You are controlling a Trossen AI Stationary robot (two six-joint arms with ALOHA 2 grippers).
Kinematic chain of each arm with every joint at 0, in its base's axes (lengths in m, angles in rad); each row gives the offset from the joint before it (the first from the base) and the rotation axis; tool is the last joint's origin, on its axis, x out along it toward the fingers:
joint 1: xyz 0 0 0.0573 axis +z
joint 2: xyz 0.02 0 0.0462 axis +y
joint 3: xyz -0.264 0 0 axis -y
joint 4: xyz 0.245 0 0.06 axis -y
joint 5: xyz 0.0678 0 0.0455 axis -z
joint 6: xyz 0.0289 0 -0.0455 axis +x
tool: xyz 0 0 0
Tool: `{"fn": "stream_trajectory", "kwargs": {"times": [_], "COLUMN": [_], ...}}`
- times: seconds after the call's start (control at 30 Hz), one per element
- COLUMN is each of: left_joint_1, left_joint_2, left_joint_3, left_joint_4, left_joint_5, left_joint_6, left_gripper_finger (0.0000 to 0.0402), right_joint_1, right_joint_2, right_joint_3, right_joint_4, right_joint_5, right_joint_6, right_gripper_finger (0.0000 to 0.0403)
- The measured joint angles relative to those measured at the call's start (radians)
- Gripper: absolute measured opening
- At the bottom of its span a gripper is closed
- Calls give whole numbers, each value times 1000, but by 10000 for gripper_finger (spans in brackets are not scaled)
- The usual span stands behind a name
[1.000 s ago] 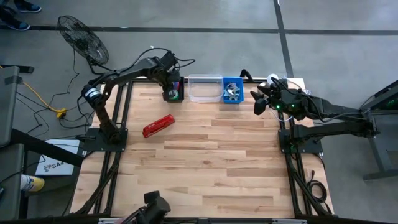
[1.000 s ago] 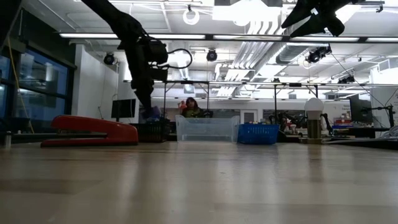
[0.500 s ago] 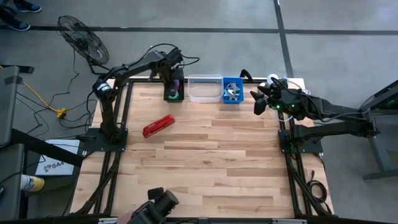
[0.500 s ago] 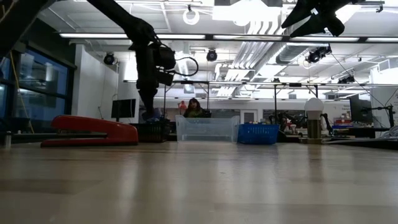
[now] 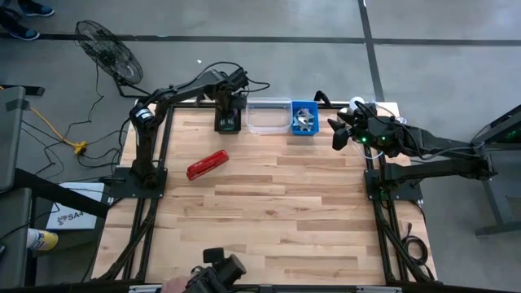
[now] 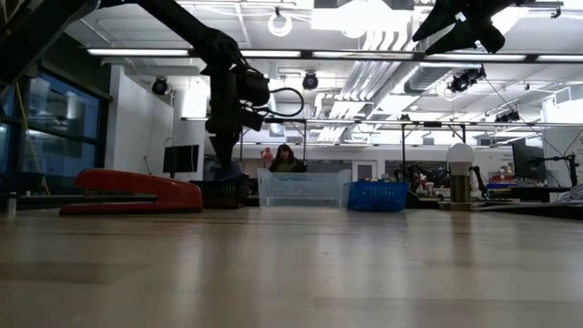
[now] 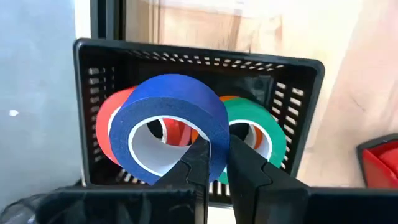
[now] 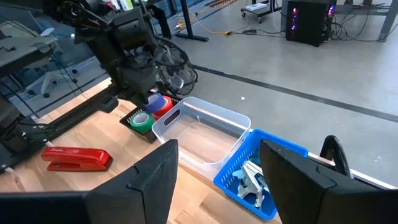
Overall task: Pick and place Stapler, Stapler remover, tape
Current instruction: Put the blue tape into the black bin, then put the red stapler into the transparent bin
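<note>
Left gripper (image 7: 214,163) is clamped on the wall of a blue tape roll (image 7: 171,127), holding it right over the black basket (image 7: 298,93); red tape (image 7: 107,127) and green tape (image 7: 261,127) rolls sit in the basket just behind the blue one. Can't tell if the blue roll is resting on the others or lifted clear.

Right gripper (image 8: 217,180) hangs idle with fingers partly open, holding nothing, well off to the side of the bins, nearest the blue bin (image 8: 264,152).

Progress, as a judgement: tape is in hand at the basket; the blue bin holds small metal pieces (image 8: 252,180), maybe staple removers, too small to be sure. Clear bin (image 8: 199,127) looks empty. Stapler (image 5: 207,164) is untouched on the table, well apart from both grippers, nearer the left one. So stapler remains to be placed.
</note>
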Motion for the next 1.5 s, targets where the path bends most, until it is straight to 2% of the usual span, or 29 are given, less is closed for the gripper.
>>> {"fn": "stream_trajectory", "kwargs": {"times": [0.1, 0.33, 0.6, 0.83, 1.1, 1.23, 1.37, 1.5], "left_joint_1": [-14, -11, -11, -11, -11, -11, -11, -10], "left_joint_2": [10, 17, 17, 16, 16, 16, 16, 14], "left_joint_3": [0, 0, 0, 0, 0, 53, 144, 214], "left_joint_4": [1, -37, -36, -29, -38, -92, -159, -220], "left_joint_5": [-40, -58, -37, -57, -67, -67, -70, -10], "left_joint_6": [4, 4, 4, 4, 4, 2, -23, -67], "left_gripper_finger": [25, 30, 48, 82, 141, 160, 162, 163], "right_joint_1": [0, 0, 0, 0, 0, 0, 0, 0], "right_joint_2": [0, 0, 0, 0, 0, 0, 0, 0], "right_joint_3": [0, 0, 0, 0, 0, 0, 0, 0], "right_joint_4": [0, -1, -15, -37, -40, -40, -29, -21], "right_joint_5": [1, 5, 5, -3, -3, -3, -4, -12], "right_joint_6": [-3, -8, -8, -2, -1, -1, -1, -1], "right_gripper_finger": [217, 216, 216, 216, 217, 217, 217, 217]}}
